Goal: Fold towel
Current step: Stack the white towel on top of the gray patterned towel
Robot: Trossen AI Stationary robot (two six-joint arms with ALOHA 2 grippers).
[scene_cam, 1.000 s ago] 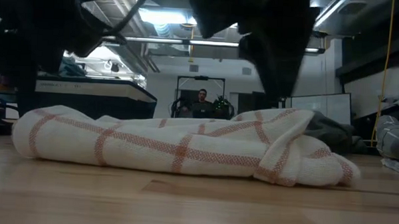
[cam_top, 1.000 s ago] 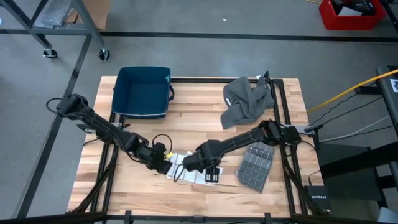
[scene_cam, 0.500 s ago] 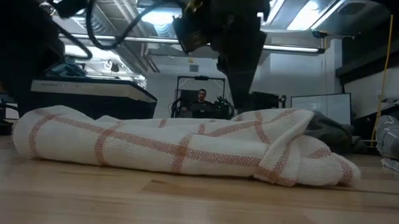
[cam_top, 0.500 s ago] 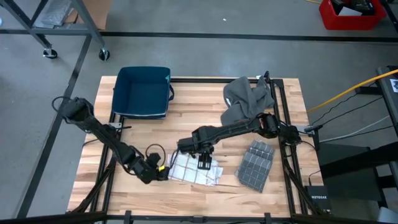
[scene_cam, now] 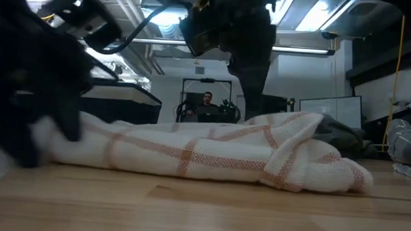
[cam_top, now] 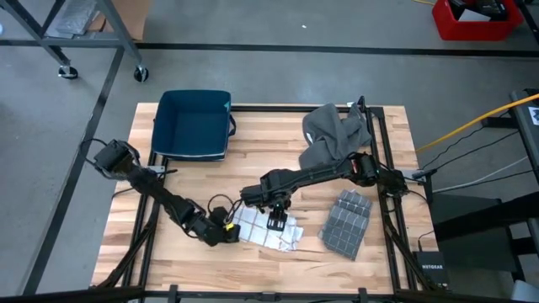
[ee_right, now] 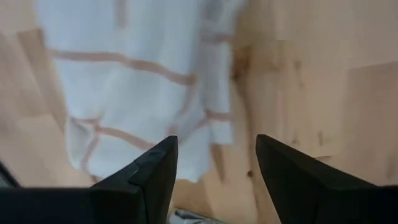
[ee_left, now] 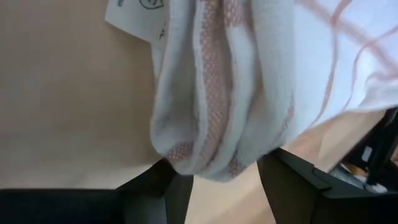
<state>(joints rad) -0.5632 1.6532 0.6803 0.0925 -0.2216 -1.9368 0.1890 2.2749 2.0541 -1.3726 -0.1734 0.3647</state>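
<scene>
A white towel with red checks (cam_top: 257,234) lies bunched on the wooden table near its front edge. My left gripper (cam_top: 229,235) is low at the towel's left end, open. In the left wrist view its fingers (ee_left: 227,180) stand on either side of the towel's bunched end (ee_left: 217,124). My right gripper (cam_top: 276,220) hangs open above the towel's middle, pointing down. In the right wrist view the towel (ee_right: 124,81) and bare table show below the right gripper (ee_right: 217,155), with nothing between the fingers. My left gripper comes slanting down from the table's left at the towel's bunched end (ee_left: 205,165), which has several layers and lies on the table between the open fingers. I cannot tell whether the fingers touch it.
A blue bin (cam_top: 194,124) stands at the far left of the table and a grey cloth (cam_top: 334,135) at the far right. A grey waffle-textured cloth (cam_top: 347,221) lies right of the towel. A person (scene_cam: 207,100) sits in the room behind.
My left gripper has come down toward the table's near edge to the towel's left end, rolling as it went. My right gripper has moved off the towel's near part toward the far edge. The towel has stayed where it was.
</scene>
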